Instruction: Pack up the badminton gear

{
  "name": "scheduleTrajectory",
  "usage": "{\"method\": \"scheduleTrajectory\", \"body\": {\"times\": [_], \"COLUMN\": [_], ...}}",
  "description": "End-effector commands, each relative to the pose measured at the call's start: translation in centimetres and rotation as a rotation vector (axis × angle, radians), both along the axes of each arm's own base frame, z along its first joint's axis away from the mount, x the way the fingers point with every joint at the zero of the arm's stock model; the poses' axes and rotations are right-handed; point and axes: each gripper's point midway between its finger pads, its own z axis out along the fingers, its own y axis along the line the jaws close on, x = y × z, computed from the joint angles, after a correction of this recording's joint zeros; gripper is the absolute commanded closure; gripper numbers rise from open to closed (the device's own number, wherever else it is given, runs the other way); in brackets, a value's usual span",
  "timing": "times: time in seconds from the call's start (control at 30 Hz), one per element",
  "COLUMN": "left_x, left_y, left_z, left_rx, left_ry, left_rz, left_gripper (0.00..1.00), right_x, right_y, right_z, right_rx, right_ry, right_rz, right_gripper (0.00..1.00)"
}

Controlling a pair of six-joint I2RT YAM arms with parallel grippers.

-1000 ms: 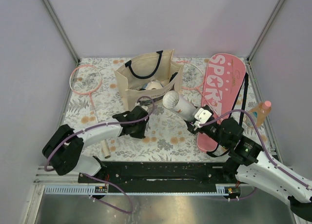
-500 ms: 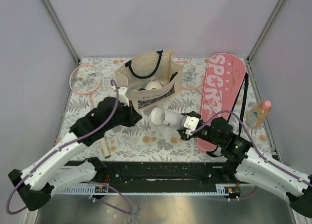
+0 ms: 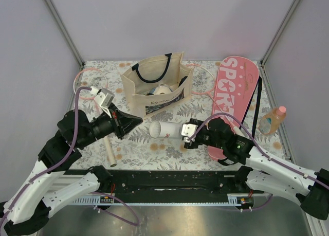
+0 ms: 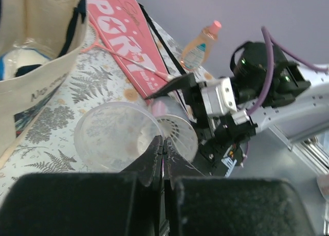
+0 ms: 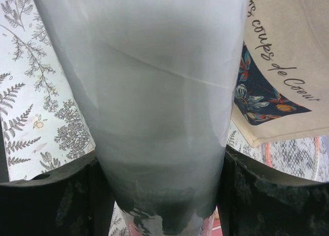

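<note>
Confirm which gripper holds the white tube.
The right gripper: its jaws clamp the white tube at one end. The left gripper is shut on the tube's clear lid, aimed at its open mouth.

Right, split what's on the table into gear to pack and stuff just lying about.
To pack:
- tube, held in the right hand
- left racket
- right racket
- pink cover

Lying about:
- tote
- bottle
</note>
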Motion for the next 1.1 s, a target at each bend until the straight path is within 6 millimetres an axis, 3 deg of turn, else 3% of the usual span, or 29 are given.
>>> {"method": "scheduleTrajectory", "body": {"times": [0.0, 0.5, 1.07], "left_x": [-2.3, -2.7, -3.6], "left_y": [-2.0, -4.2, -5.6], "left_z": [0.6, -1.2, -2.9], "left_rx": [-0.011, -0.018, -0.012], "left_ry": [-0.054, 0.004, 0.095], "left_rz": [-0.196, -0.310, -0.409], "left_gripper": [1.00, 1.00, 1.00], "right_x": [1.4, 0.8, 0.9], "right_y": [1.0, 2.2, 2.1], "right_z": [4.3, 4.8, 5.2], "right_rx": [0.073, 0.114, 0.143], "right_ry": [-0.075, -0.048, -0.054], "right_rz": [-0.031, -0.006, -0.028], "right_gripper": [0.34, 0.36, 0.35]}}
